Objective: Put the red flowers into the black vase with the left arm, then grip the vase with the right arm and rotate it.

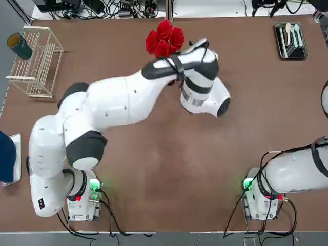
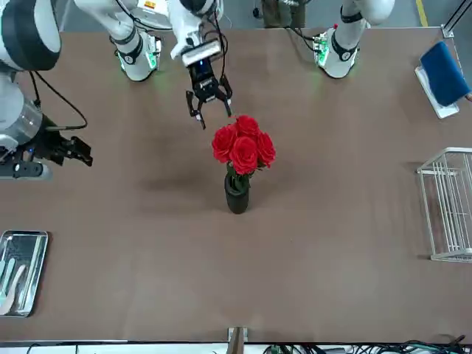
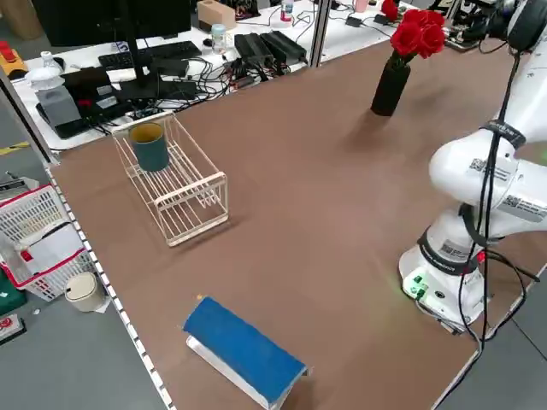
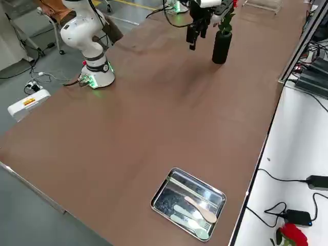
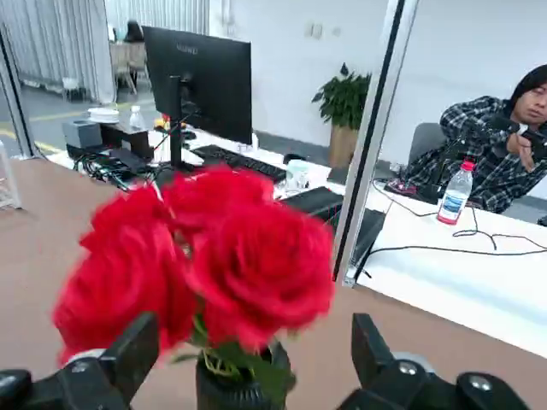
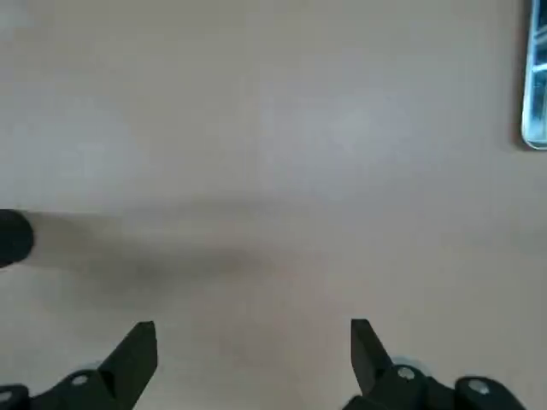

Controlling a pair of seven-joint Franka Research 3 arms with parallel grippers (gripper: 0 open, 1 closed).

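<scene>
My left arm (image 1: 118,100) is bulky glossy white shells with dark grey joint rings and a black strap near the wrist; its base glows green with a red light beside it. My right arm (image 1: 297,171) matches, with black cables looping off its green-lit base. Both hands are black.

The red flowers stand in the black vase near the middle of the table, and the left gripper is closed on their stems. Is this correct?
Not quite. The red flowers do stand in the black vase, but the left gripper is open and apart from them, empty, on the robot's side of the bunch. The front view shows the gap; the left wrist view shows the spread fingers.
</scene>
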